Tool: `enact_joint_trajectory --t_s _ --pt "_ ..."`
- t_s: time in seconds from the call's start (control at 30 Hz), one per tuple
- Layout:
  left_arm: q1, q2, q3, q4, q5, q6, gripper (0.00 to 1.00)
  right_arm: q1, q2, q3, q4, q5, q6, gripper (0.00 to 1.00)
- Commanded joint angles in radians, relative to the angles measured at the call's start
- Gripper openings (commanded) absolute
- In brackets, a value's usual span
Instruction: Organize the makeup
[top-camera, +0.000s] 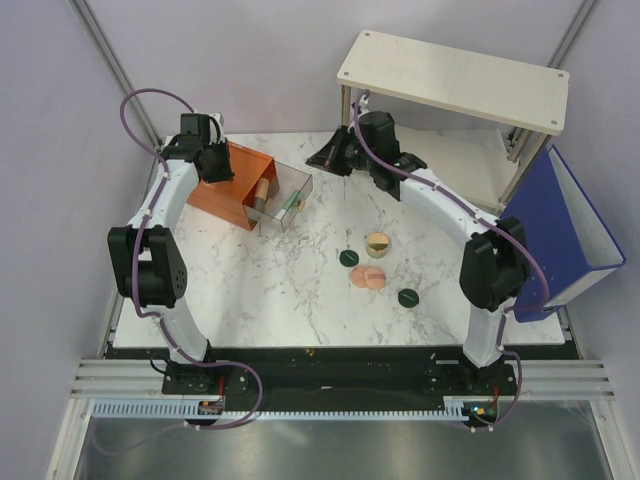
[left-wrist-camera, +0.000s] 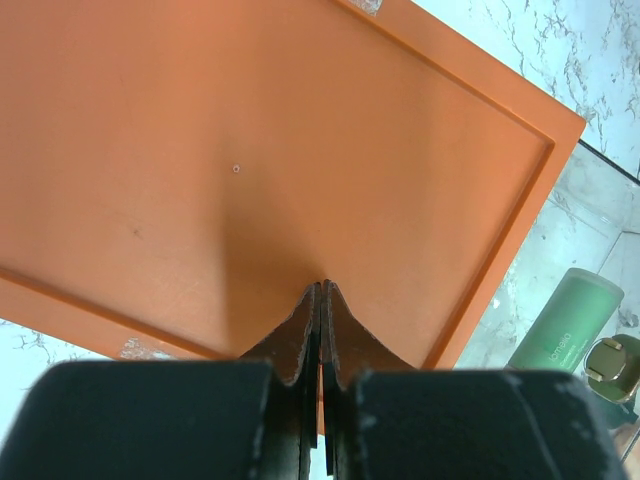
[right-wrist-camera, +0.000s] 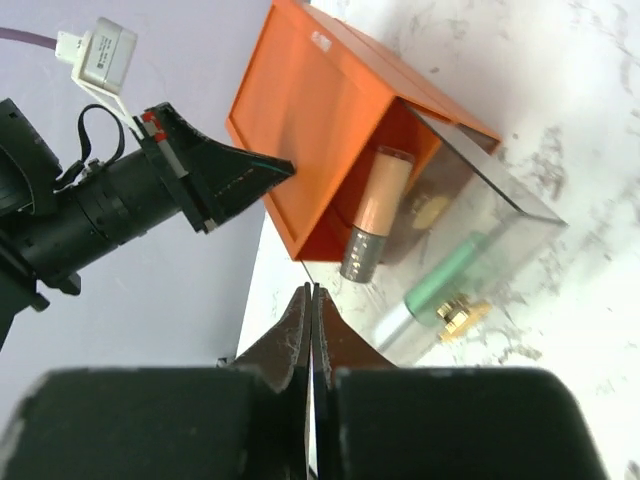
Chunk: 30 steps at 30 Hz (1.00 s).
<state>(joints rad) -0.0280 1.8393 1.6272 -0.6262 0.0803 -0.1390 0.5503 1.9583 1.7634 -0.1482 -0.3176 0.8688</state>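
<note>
Confirm that the left gripper (left-wrist-camera: 321, 285), above the orange box (left-wrist-camera: 250, 150), and the right gripper (right-wrist-camera: 311, 290), at 11 o'clock from the jar (top-camera: 378, 245), are each pressed fully together and empty.

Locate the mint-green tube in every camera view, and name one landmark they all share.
Top external: the mint-green tube lies in the clear drawer, upper left of centre.
Left wrist: at the lower right edge, past the box's corner.
Right wrist: right of centre, inside the drawer.
Shared landmark: the orange box, next to the tube in all three.
</note>
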Motion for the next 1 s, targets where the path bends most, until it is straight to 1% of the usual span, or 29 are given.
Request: enact_joint_trajectory --t_s 0.0,0.03,0.13,0.2,0.3,0.6,0.73,0.97 --pt "0.007 0.071 -0.069 -0.162 -0.027 0.038 0.02 -0.035 -0.087 -0.188 0.052 -0.038 0.019 0.00" --pt "0.008 0.069 -0.067 -0.164 -0.027 0.038 0.02 -0.035 -0.097 -0.240 0.058 -0.040 0.022 0.00" --pt "0.007 0.067 -0.073 -0.164 -0.030 0.039 0.02 -0.033 -0.087 -0.309 0.079 -0.064 0.050 0.00" --pt "0.007 0.064 -0.076 -0.165 -0.028 0.039 0.02 -0.032 -0.055 -0.321 0.091 -0.099 0.081 0.00" --pt "0.007 0.057 -0.079 -0.164 -0.022 0.036 0.02 -0.017 -0.013 -0.308 0.095 -0.113 0.082 0.00" --pt "0.007 0.044 -0.082 -0.165 -0.022 0.033 0.02 0.017 0.134 -0.174 0.091 -0.135 0.095 0.00" --pt "0.007 0.040 -0.087 -0.164 -0.020 0.035 0.02 0.034 0.195 -0.067 0.091 -0.136 0.113 0.00" --pt "0.007 0.029 -0.093 -0.167 -0.007 0.035 0.02 0.059 0.355 0.135 0.091 -0.149 0.162 0.00"
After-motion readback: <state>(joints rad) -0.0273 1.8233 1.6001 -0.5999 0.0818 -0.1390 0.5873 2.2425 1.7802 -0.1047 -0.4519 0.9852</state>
